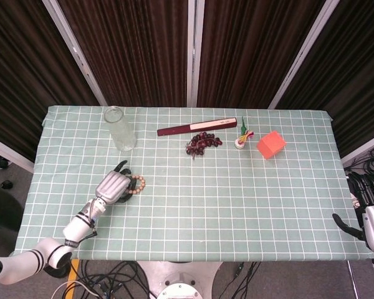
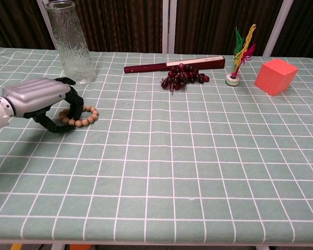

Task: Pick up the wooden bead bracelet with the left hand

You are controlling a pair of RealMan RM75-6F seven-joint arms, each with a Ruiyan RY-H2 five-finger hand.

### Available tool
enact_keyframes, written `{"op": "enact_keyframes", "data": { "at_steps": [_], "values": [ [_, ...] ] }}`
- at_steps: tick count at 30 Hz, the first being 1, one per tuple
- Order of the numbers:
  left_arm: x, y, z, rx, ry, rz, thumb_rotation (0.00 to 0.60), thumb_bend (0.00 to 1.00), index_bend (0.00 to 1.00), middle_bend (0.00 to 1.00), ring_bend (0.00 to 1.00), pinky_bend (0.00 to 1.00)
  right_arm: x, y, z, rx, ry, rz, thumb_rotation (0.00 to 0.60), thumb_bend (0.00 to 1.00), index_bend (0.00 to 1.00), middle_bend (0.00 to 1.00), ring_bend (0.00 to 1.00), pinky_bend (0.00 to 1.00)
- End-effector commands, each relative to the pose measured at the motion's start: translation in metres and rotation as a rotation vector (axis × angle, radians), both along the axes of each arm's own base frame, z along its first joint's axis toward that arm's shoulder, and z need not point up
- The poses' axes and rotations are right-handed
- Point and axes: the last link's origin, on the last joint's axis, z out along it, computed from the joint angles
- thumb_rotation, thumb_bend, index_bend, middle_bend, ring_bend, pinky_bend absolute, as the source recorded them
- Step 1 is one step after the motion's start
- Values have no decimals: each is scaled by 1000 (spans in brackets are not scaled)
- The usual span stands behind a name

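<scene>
The wooden bead bracelet [image 2: 87, 117] lies flat on the green checked cloth, left of the middle; in the head view the bracelet [image 1: 139, 183] sits just right of my left hand [image 1: 113, 185]. My left hand [image 2: 39, 98] covers the ring's left side. Its dark fingers [image 2: 76, 107] curl down into the ring and the thumb closes in from below, pinching the near-left beads. The ring's right half shows and rests on the table. My right hand [image 1: 373, 218] hangs beyond the table's right front corner with its fingers spread, holding nothing.
A tall glass vase [image 2: 70, 41] stands just behind my left hand. Along the back lie a dark red folded fan [image 2: 173, 64], a bunch of dark grapes [image 2: 182, 77], a feather shuttlecock [image 2: 235, 69] and an orange-red cube [image 2: 275, 76].
</scene>
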Motion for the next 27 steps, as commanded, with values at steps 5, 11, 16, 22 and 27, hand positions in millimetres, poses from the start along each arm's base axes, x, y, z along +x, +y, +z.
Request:
{"op": "enact_keyframes", "data": {
  "at_steps": [5,11,16,22,27],
  "values": [
    [-2,1,36,-140,-678,342,587,418,586,606,275,91,2,3,1,-9,-4,11,600,102,0,80,0,0],
    [1,-7,48,-341,-1064,592,492,419,586,606,275,96,5,4,1,-12,-6,24,600,101,0,80,0,0],
    [6,-16,59,-524,-1329,782,468,429,587,607,275,106,7,5,0,-15,-5,36,600,101,0,80,0,0],
    [10,-24,62,-658,-1444,904,441,434,587,608,275,111,9,5,0,-18,-5,41,600,101,0,80,0,0],
    [11,-24,61,-709,-1470,950,425,437,587,610,275,114,9,5,0,-20,-2,41,600,101,0,79,0,0]
  ]
}}
